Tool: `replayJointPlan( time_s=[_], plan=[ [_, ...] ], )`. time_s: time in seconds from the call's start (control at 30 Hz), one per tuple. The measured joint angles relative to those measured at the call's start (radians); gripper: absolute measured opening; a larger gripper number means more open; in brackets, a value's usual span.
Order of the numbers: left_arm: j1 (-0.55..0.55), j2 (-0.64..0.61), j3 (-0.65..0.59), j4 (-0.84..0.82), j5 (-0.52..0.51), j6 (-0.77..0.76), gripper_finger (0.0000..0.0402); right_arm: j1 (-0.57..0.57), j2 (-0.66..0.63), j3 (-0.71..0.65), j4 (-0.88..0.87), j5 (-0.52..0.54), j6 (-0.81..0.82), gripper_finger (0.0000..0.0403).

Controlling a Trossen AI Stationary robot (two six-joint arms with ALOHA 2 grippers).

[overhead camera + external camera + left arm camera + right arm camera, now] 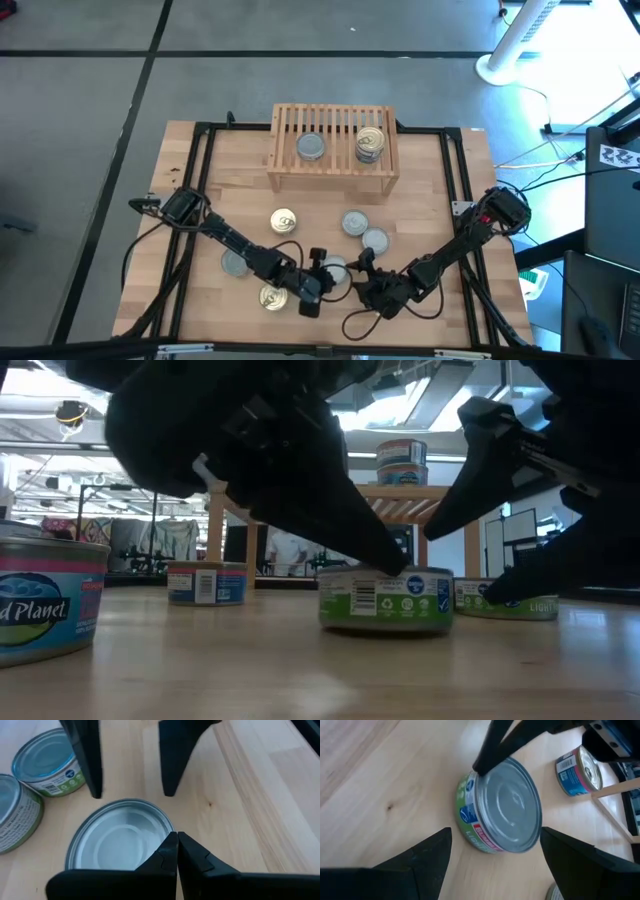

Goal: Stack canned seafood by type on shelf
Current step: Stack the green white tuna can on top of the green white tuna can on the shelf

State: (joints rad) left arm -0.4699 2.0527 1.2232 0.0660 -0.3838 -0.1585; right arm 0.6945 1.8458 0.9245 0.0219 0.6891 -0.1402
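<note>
Green-labelled tin [502, 807]: silver-grey top, flat on the bench [430, 190] at the near edge, well in front of the shelf [333, 148]; it sits between my two tools.
My left tool [177, 851]: clenched with nothing in it, fingertips pressed together and touching the tin's rim on the side away from the right tool.
My right tool [495, 855]: released, fingers spread wide on either side of the tin, not touching it.
On the shelf: one silver-topped tin [311, 146] on the slats; beside it a gold-topped pair [370, 143], one on the other.
Other tins before the shelf: two gold-topped [283, 221] and [271, 296], silver-topped ones [355, 222], [375, 240] and [235, 263], two of the silver-topped ones touching each other.
</note>
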Motion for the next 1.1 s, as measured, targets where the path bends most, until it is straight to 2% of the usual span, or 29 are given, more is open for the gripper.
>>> replayJointPlan(
  time_s=[0.53, 0.87, 1.1],
  plan=[
    [0.028, -0.001, 0.001, 0.097, -0.003, -0.004, 0.0, 0.0, 0.0, 0.0, 0.006, 0.034, 0.0, 0.0303],
    [0.039, -0.002, 0.002, 0.111, -0.003, -0.044, 0.0, 0.0, 0.0, 0.0, -0.006, -0.027, -0.002, 0.0303],
    [0.043, -0.002, 0.002, 0.124, -0.003, -0.056, 0.0, -0.001, 0.016, 0.0, -0.031, 0.042, -0.004, 0.0303]
  ],
)
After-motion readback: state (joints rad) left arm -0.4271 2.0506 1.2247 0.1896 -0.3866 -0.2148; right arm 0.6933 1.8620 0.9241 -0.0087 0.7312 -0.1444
